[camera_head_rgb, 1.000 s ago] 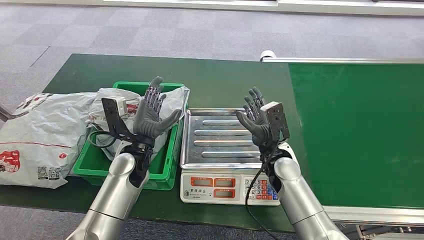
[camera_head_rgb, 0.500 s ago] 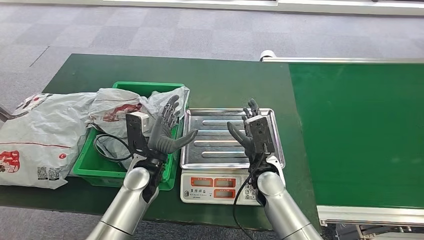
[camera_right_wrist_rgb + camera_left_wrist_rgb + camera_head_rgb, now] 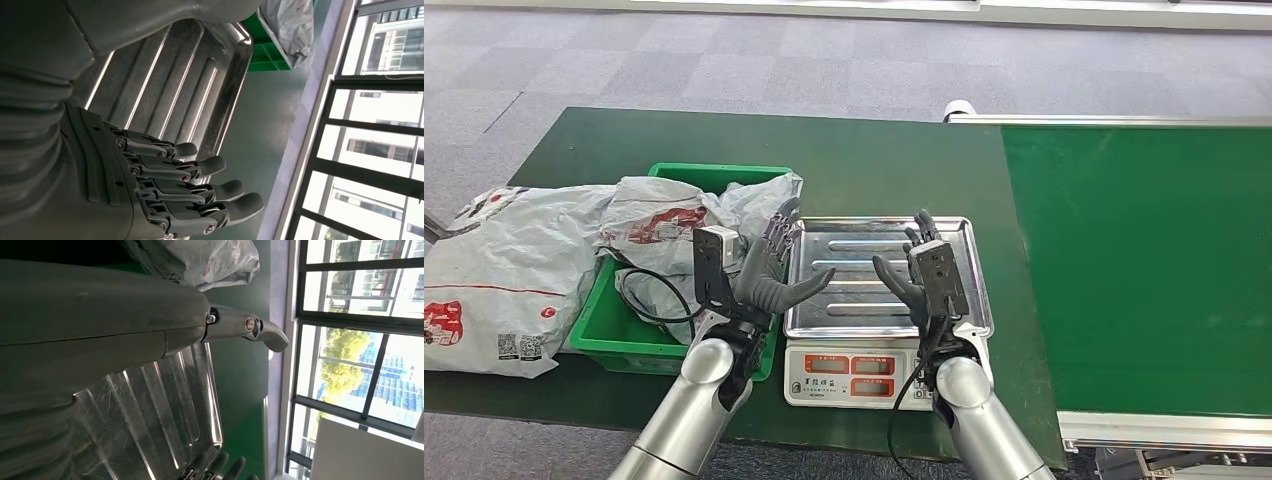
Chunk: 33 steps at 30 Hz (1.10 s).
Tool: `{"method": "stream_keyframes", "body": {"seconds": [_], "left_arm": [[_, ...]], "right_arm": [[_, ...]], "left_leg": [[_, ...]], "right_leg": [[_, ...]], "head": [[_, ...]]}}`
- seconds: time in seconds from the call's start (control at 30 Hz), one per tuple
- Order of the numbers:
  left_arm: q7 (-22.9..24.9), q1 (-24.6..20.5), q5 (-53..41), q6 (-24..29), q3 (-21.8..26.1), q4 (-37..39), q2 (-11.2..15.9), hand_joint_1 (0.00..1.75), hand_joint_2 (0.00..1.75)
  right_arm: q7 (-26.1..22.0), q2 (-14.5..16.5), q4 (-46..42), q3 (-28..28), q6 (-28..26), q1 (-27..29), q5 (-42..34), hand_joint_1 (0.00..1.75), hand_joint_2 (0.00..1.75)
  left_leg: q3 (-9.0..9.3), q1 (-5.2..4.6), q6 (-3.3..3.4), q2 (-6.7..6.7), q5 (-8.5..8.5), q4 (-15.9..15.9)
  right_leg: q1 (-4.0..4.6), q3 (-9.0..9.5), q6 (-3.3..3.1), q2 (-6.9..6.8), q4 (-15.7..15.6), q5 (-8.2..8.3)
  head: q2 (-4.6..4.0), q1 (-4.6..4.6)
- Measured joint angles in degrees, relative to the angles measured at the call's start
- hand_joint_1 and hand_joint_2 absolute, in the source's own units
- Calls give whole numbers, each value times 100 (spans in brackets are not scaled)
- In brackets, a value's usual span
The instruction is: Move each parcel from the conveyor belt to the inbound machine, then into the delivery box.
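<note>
Both hands are raised with fingers spread and hold nothing. The left hand (image 3: 769,270) hovers over the near left edge of the scale's steel tray (image 3: 864,250), its thumb reaching over the metal; the right hand (image 3: 914,275) hangs above the tray's right half. Beyond the left hand, a grey parcel is draped over the green delivery box (image 3: 614,335); the bare green conveyor belt (image 3: 1134,260) lies right of the right hand.

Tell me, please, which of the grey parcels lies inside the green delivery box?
The smaller crumpled grey parcel with the red print, draped over the green delivery box. The larger parcel lies flat on the table, left of the box.
</note>
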Motion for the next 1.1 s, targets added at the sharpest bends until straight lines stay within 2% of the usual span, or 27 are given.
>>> {"method": "stream_keyframes", "body": {"seconds": [0.6, 0.87, 1.1], "left_arm": [[103, 352, 2, 10, 2, -421, 35, 0, 175], [86, 339, -108, -40, 2, -368, -11, 0, 175], [36, 137, 9, -36, -3, -123, -98, 0, 175]], "right_arm": [[186, 16, -207, -14, -62, 4, 500, 0, 175], [125, -18, -208, -55, -170, -16, 651, 0, 175], [96, -100, -207, -74, -119, -19, 531, 0, 175]], "left_leg": [[1, 0, 0, 0, 0, 0], [1, 0, 0, 4, 0, 0], [1, 0, 0, 3, 0, 1]], "right_leg": [[0, 0, 0, 0, 0, 0], [-1, -4, 0, 2, 0, 0], [-1, -4, 0, 2, -1, 0]], "head": [[1, 0], [1, 0], [1, 0]]}}
